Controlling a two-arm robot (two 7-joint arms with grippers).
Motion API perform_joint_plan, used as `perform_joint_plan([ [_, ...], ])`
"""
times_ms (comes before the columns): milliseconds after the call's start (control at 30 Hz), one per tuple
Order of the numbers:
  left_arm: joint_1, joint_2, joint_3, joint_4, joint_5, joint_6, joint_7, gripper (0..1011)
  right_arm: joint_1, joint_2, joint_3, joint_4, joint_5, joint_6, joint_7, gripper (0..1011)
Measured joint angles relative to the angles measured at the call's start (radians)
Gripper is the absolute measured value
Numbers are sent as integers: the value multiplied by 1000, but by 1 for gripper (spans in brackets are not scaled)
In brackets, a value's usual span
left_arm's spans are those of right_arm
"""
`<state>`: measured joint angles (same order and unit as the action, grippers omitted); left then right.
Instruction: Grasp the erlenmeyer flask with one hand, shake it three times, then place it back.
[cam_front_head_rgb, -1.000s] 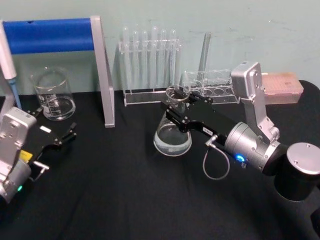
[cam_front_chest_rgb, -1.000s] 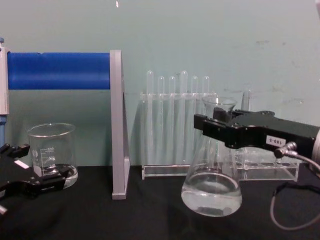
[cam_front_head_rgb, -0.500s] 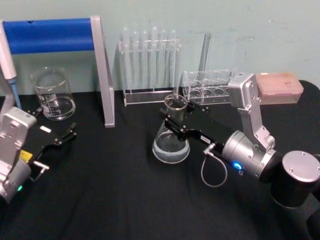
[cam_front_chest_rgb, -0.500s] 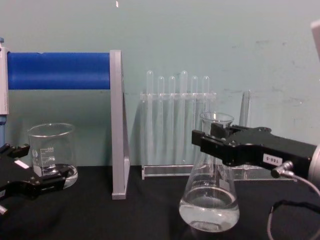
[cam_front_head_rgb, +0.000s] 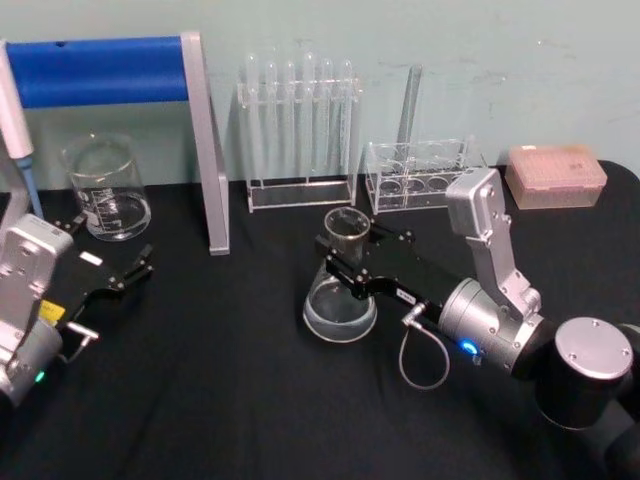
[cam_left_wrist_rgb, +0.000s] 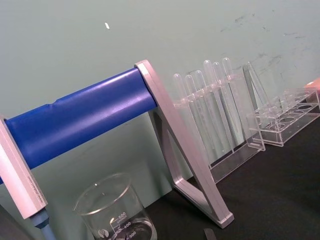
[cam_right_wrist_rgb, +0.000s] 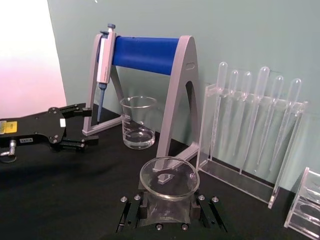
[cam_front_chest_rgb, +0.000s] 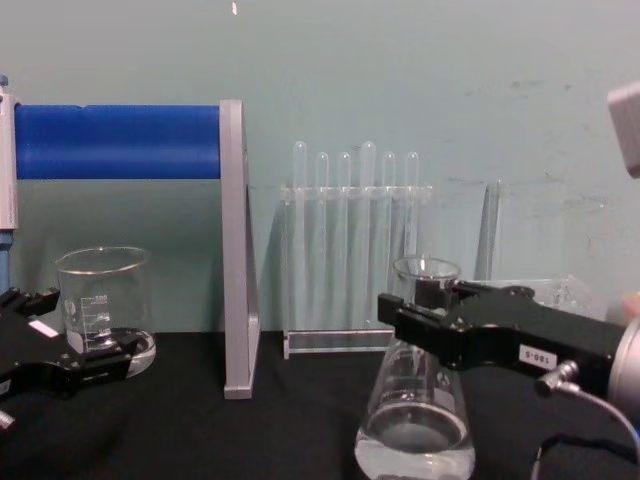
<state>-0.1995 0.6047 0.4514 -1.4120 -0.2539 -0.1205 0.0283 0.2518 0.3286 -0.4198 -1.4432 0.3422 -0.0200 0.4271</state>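
The clear glass conical flask (cam_front_head_rgb: 340, 296) is upright near the middle of the black cloth table (cam_front_head_rgb: 220, 400). Its long axis is vertical and its flared mouth points up; a little clear liquid lies in the wide base. I cannot tell if the base touches the cloth or is just above it.

The right gripper (cam_front_head_rgb: 341, 262) comes from the right side, and its flat black fingers are closed on the narrow neck of the flask, just under the rim.

Behind the flask, in front of the pale green wall, stand a clear rack of long test tubes (cam_front_head_rgb: 298, 130) and a low clear rack (cam_front_head_rgb: 415, 175). A wide stretch of black cloth lies open in front of the flask and on its left, up to the grey stand with a blue bar (cam_front_head_rgb: 203, 140).

The clear cylindrical glass beaker (cam_front_head_rgb: 105, 190) is well apart at far left. The left gripper (cam_front_head_rgb: 110, 248) rests beside it, fingers spread and holding nothing.
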Motion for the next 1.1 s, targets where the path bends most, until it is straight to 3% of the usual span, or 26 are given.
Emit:
perform_joint_plan([
  [1100,0,0,0,0,0,0,0,1001,0,-16,-8,51,-25,-8,7,449],
])
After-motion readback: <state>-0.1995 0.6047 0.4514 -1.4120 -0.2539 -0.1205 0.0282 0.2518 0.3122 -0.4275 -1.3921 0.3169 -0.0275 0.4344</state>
